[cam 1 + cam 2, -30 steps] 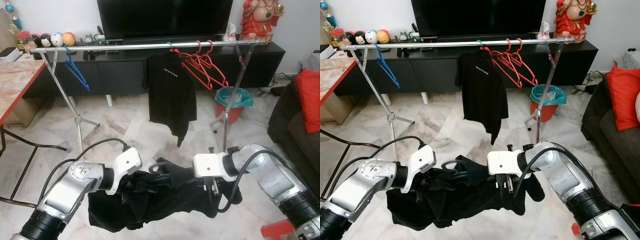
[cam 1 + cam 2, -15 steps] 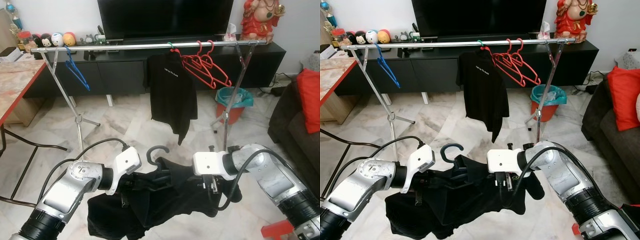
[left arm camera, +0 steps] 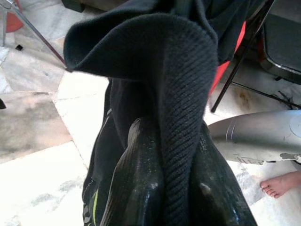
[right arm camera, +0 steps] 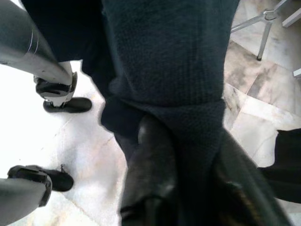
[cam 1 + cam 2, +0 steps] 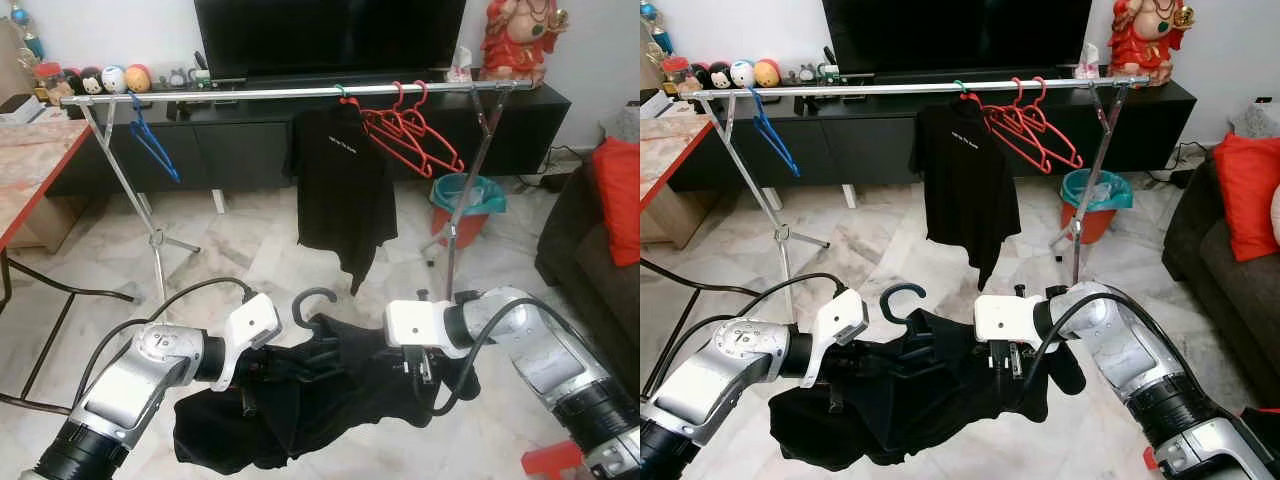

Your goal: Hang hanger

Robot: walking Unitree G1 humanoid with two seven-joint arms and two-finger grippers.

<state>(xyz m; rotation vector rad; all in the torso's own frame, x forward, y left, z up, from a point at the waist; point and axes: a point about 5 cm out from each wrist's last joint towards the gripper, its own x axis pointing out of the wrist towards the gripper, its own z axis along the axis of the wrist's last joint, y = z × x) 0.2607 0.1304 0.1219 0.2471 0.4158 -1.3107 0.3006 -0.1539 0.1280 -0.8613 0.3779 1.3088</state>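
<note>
From my seat I count one long silver clothes rail [image 5: 250, 93] on two crossed-leg stands, running across the room in front of a low black TV cabinet [image 5: 240, 140]. On the rail, going left to right: one blue plastic hanger [image 5: 152, 143], one black T-shirt on a green-hooked hanger [image 5: 342, 180], then a bunch of red plastic hangers [image 5: 415, 135] (two hooks show; I cannot tell how many bodies). One teal-lined orange bin [image 5: 466, 205] stands on the marble floor [image 5: 250, 250] beyond the right stand.

Low in front of me, well short of the rail, is the task's thing: one dark hanger with a curved hook [image 5: 900, 297], draped in a black knitted garment [image 5: 910, 400]. The hook points up between my two arms; the cloth sags in a heavy bundle under it.

My left gripper [image 3: 164, 188] is clamped on a fold of that garment, the ribbed cloth pinched between both black fingers [image 3: 136, 183]. My right gripper [image 4: 183, 183] likewise pinches the knit cloth near its other end, fingers closed on it. A person's bare foot [image 3: 277, 183] rests on the floor near my right arm.
</note>
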